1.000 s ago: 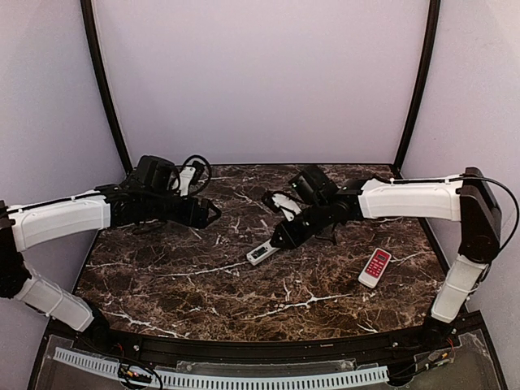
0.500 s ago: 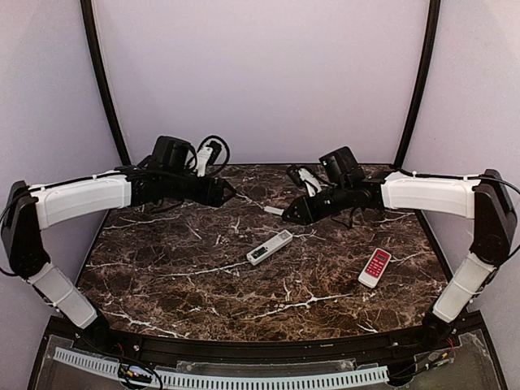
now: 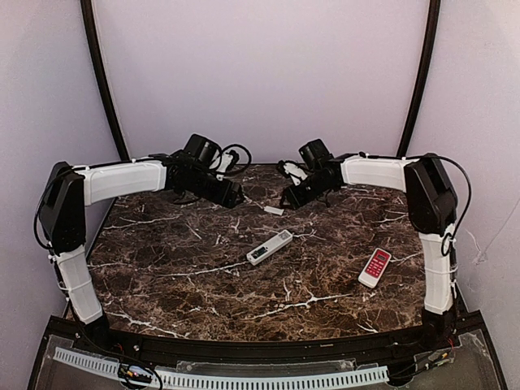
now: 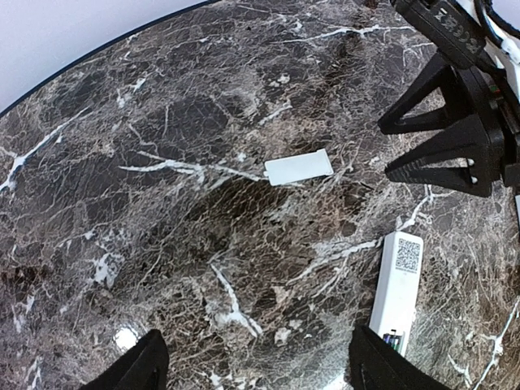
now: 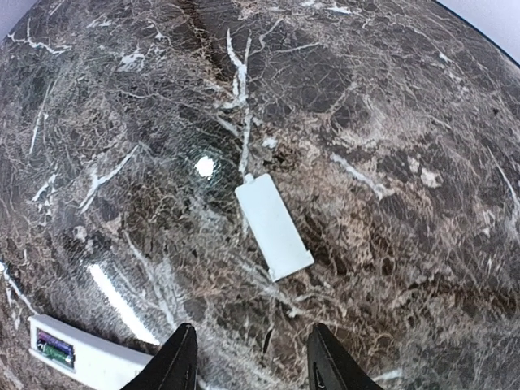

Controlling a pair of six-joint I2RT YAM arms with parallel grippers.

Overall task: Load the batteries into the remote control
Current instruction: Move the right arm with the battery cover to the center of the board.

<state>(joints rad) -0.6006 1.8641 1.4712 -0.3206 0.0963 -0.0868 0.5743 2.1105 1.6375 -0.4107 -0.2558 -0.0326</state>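
The long white remote control (image 3: 270, 247) lies back side up at the table's middle, its battery compartment uncovered. It also shows in the left wrist view (image 4: 396, 290) and the right wrist view (image 5: 89, 359). Small coloured batteries (image 5: 53, 348) sit in the open compartment, also seen in the left wrist view (image 4: 390, 339). The small white cover piece (image 3: 274, 210) lies apart on the marble (image 4: 298, 168) (image 5: 274, 226). My left gripper (image 3: 233, 196) (image 4: 260, 374) is open and empty. My right gripper (image 3: 288, 200) (image 5: 253, 361) is open and empty, hovering over the cover piece.
A shorter red-and-white remote (image 3: 374, 267) lies at the right. The right gripper's black fingers (image 4: 447, 138) show at the upper right of the left wrist view. The marble table (image 3: 179, 276) ends at walls behind and at the sides.
Both arms have swung back toward the far edge of the table. The right gripper has left the white remote, which stays in place. Both grippers now flank the cover piece.
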